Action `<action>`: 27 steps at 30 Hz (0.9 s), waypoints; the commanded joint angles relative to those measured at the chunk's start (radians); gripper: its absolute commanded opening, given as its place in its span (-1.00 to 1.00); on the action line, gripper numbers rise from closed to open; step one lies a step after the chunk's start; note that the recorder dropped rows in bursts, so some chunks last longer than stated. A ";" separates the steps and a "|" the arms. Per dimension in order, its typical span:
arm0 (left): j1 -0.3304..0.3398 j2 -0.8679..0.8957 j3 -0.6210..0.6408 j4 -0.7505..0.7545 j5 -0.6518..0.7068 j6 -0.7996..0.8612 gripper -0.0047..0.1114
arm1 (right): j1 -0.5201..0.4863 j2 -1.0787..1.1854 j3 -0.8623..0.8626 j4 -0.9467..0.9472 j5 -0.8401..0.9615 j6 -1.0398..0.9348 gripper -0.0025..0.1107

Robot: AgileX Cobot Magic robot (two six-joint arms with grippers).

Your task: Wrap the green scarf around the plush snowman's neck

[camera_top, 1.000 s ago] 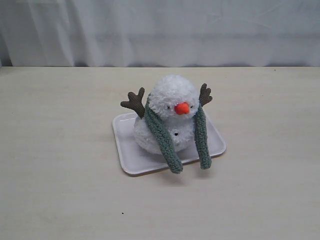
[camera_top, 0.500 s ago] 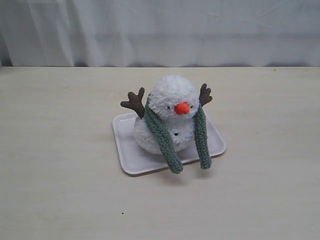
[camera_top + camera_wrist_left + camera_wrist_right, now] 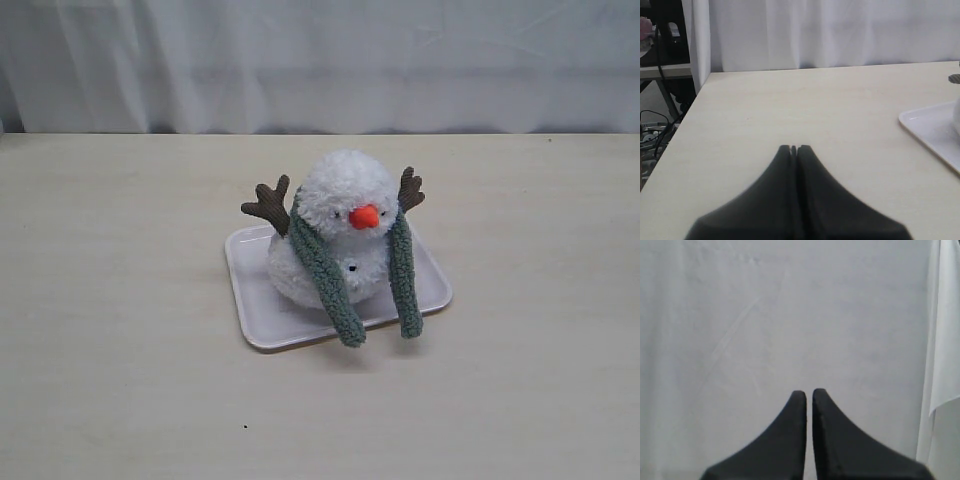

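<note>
The plush snowman (image 3: 345,215), white with an orange nose and brown twig arms, sits on a white tray (image 3: 255,295) mid-table. The green scarf (image 3: 322,270) is draped behind its neck, and both ends hang down the front past the tray's near edge. Neither arm shows in the exterior view. My left gripper (image 3: 794,148) is shut with nothing in it, low over the bare table, and a corner of the tray (image 3: 932,130) shows off to one side. My right gripper (image 3: 809,392) is shut and empty, facing a white curtain.
A white curtain (image 3: 320,60) hangs behind the table's far edge. The left wrist view shows the table's side edge (image 3: 685,120) with cables and a stand beyond it.
</note>
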 commanded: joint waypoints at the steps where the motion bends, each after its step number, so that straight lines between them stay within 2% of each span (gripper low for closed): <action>1: 0.000 -0.003 0.003 -0.002 -0.013 -0.002 -0.92 | -0.006 -0.005 0.102 0.003 -0.036 -0.001 -0.88; 6: 0.000 -0.003 0.003 -0.002 -0.013 -0.002 -0.92 | -0.006 -0.005 0.227 0.003 -0.119 -0.001 -0.88; 15: 0.000 -0.003 0.003 -0.002 -0.013 -0.002 -0.92 | -0.006 -0.005 0.378 0.003 -0.120 -0.001 -0.88; 27: 0.000 -0.003 0.003 -0.002 -0.013 -0.002 -0.92 | -0.006 -0.005 0.379 0.003 -0.034 -0.001 -0.88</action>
